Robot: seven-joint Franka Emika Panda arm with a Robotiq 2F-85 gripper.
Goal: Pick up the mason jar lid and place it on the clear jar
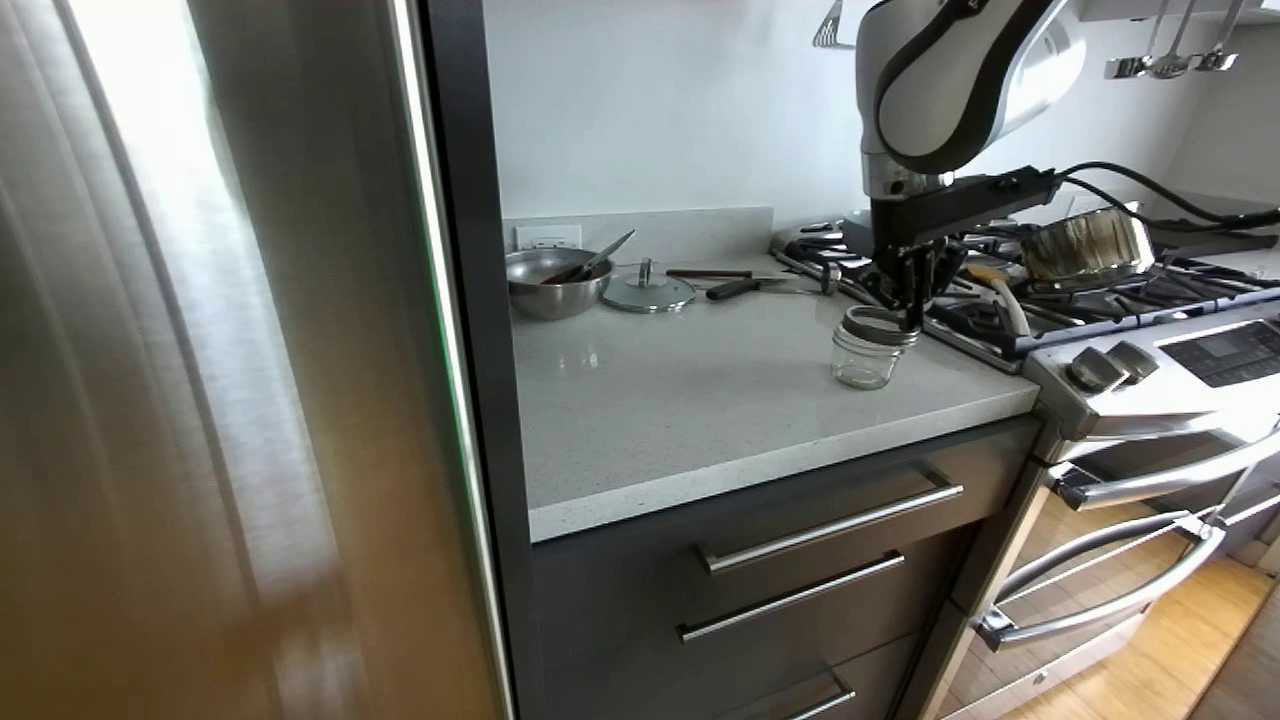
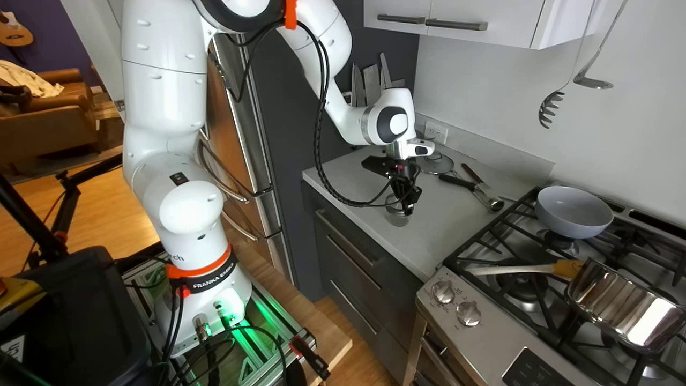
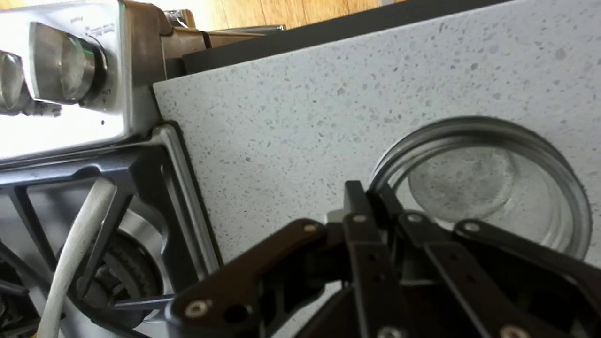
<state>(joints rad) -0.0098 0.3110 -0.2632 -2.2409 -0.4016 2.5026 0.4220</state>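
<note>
Fingers [image 3: 357, 202] pinch the ring-shaped metal lid [image 1: 880, 335] at the mouth of the cylindrical glass jar [image 1: 863, 366].

The bent arm [image 2: 165, 107] points its claw [image 3: 370, 193] downward, fingers [image 3: 356, 206] pinched nearly together.

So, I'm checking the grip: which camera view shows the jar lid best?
The wrist view: the jar lid looks largest there, its rim pinched in the gripper. Both exterior views show it smaller, partly covered.

Bright glare on the steel fridge [image 1: 240, 370]
</note>
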